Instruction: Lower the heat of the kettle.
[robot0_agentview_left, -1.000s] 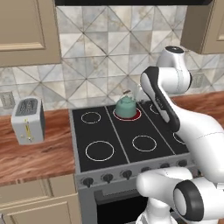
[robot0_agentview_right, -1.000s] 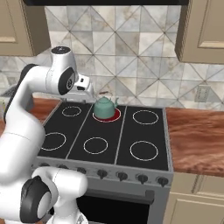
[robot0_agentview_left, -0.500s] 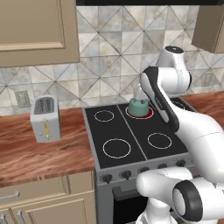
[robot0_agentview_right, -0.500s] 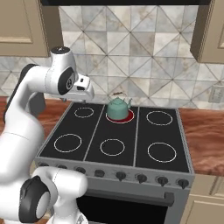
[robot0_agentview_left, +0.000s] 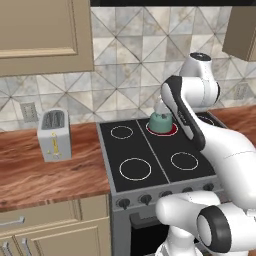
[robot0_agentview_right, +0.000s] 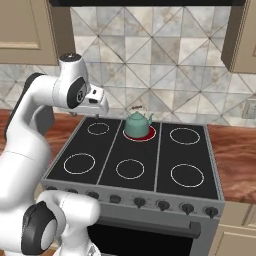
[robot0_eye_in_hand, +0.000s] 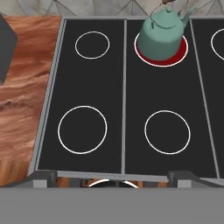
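While on the glowing red burner (robot0_agentview_right: 150, 134), kettle (robot0_agentview_right: 137, 125) well beyond pincer (robot0_agentview_right: 101, 106).

Lighting: even, bright, diffuse light is falling across all views; its source cannot be told.
Shadows: soft shade is lying under the upper cabinets (robot0_agentview_left: 45, 30).
Glare: none is showing on the stove top (robot0_agentview_right: 145, 165).
Sharpness: edges are rendering slightly soft and pixelated.

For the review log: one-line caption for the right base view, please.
Teal kettle sits on the glowing red back-middle burner of a six-burner stove; the white arm is raised at the left.
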